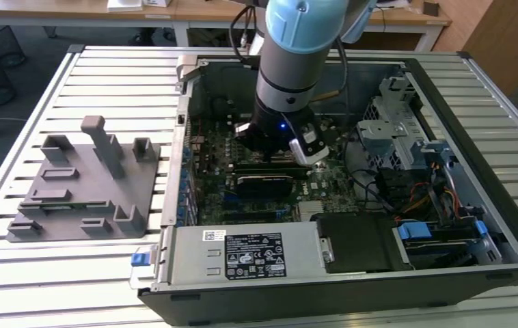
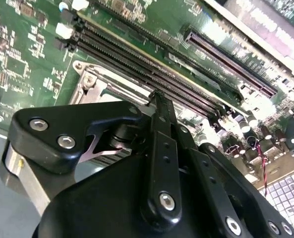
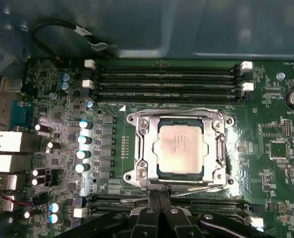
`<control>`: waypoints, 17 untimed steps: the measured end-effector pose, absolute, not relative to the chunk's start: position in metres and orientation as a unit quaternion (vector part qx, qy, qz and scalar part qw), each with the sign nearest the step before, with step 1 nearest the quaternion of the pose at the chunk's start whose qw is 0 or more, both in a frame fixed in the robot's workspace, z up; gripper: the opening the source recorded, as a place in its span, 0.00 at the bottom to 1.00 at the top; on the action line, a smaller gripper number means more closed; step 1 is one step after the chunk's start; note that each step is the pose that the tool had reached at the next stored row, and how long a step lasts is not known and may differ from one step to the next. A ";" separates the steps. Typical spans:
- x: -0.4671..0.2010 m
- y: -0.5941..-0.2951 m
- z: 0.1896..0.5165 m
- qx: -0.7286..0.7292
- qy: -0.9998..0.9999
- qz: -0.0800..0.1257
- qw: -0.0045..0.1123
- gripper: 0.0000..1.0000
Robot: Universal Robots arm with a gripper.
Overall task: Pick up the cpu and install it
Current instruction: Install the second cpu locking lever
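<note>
first wrist view: the cpu [image 3: 180, 148] lies flat in the motherboard's metal-framed socket [image 3: 143, 148], seemingly already seated, while the gripper [image 3: 159, 206] hangs just beside the socket's edge with its fingers drawn together on nothing, apparently released so the chip rests alone.

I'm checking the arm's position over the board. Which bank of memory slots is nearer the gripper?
The bank of memory slots right by the gripper, on its side of the cpu. The other bank lies beyond the socket frame.
</note>
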State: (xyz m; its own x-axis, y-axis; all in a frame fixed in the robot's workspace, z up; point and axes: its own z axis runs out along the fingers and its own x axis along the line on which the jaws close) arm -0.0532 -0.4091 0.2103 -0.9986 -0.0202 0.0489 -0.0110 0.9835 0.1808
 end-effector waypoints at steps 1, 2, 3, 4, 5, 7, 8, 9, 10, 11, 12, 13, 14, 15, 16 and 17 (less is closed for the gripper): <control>-0.054 -0.409 0.210 0.009 -0.995 -0.093 0.025 0.11; -0.055 -0.409 0.210 0.010 -0.995 -0.094 0.025 0.11; -0.056 -0.410 0.210 0.011 -0.995 -0.095 0.025 0.11; -0.058 -0.410 0.210 0.012 -0.995 -0.096 0.025 0.11; -0.059 -0.411 0.209 0.013 -0.995 -0.096 0.025 0.11; -0.061 -0.412 0.209 0.016 -0.995 -0.097 0.025 0.11; -0.062 -0.413 0.209 0.018 -0.995 -0.097 0.025 0.11; -0.063 -0.414 0.209 0.020 -0.995 -0.097 0.025 0.11; -0.063 -0.414 0.208 0.022 -0.995 -0.098 0.025 0.11; -0.064 -0.414 0.208 0.024 -0.995 -0.098 0.026 0.11; -0.065 -0.415 0.208 0.026 -0.994 -0.098 0.026 0.11; -0.065 -0.415 0.208 0.028 -0.994 -0.099 0.026 0.11; -0.065 -0.416 0.208 0.030 -0.994 -0.099 0.026 0.11; -0.065 -0.417 0.208 0.031 -0.994 -0.100 0.026 0.11; -0.066 -0.417 0.208 0.031 -0.994 -0.100 0.026 0.11; -0.066 -0.417 0.208 0.031 -0.994 -0.100 0.026 0.11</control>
State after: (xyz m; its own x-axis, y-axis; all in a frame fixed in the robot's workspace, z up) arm -0.0656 -0.4171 0.2082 -0.9967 -0.0676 0.0451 -0.0572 0.9779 0.2013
